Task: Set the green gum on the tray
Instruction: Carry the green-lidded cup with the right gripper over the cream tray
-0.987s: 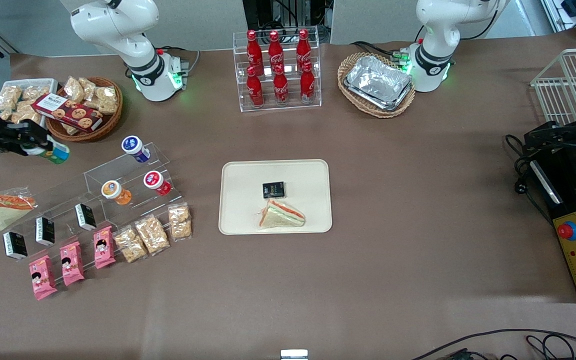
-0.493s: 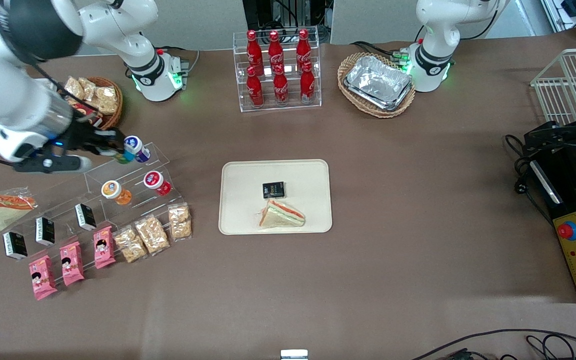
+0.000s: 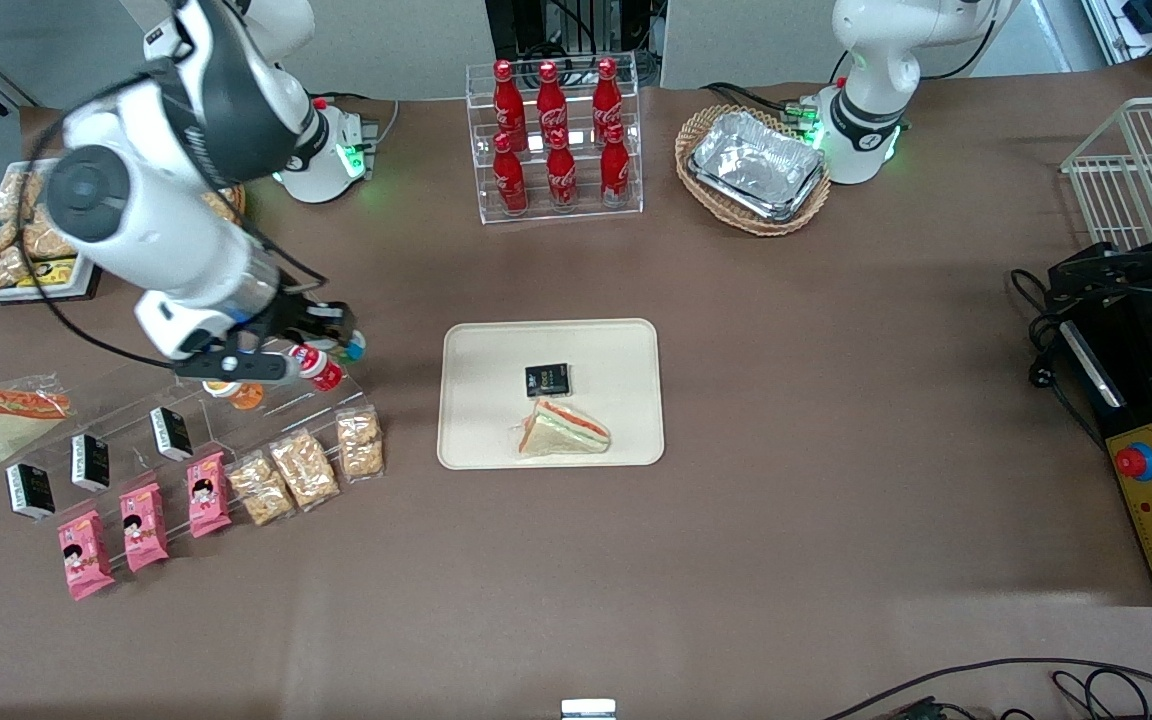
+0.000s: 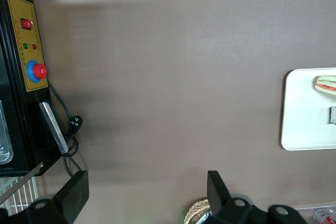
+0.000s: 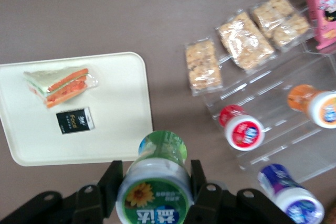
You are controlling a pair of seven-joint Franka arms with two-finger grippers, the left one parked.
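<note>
The green gum [image 5: 154,184], a canister with a green-rimmed white lid and a sunflower-like orange spot, sits between the fingers of my right gripper [image 5: 155,186], which is shut on it. In the front view the gripper [image 3: 344,340] hangs over the tray-side edge of the clear acrylic stand [image 3: 266,400], and a bit of the gum's teal body [image 3: 356,348] shows at its tip. The beige tray [image 3: 486,400] lies mid-table, a short way from the gripper toward the parked arm's end. The wrist camera sees the tray [image 5: 118,103] up and to the left of the gum.
A wrapped sandwich [image 3: 563,428] and a small black box [image 3: 547,379] lie on the tray. Red [image 5: 242,131], orange [image 5: 315,106] and blue [image 5: 290,194] canisters rest on the stand. Snack packets [image 3: 306,465] lie nearer the camera. A cola bottle rack [image 3: 556,140] stands farther off.
The gripper, holding the green gum, has swung from the working arm's end of the table across the acrylic stand toward the tray.
</note>
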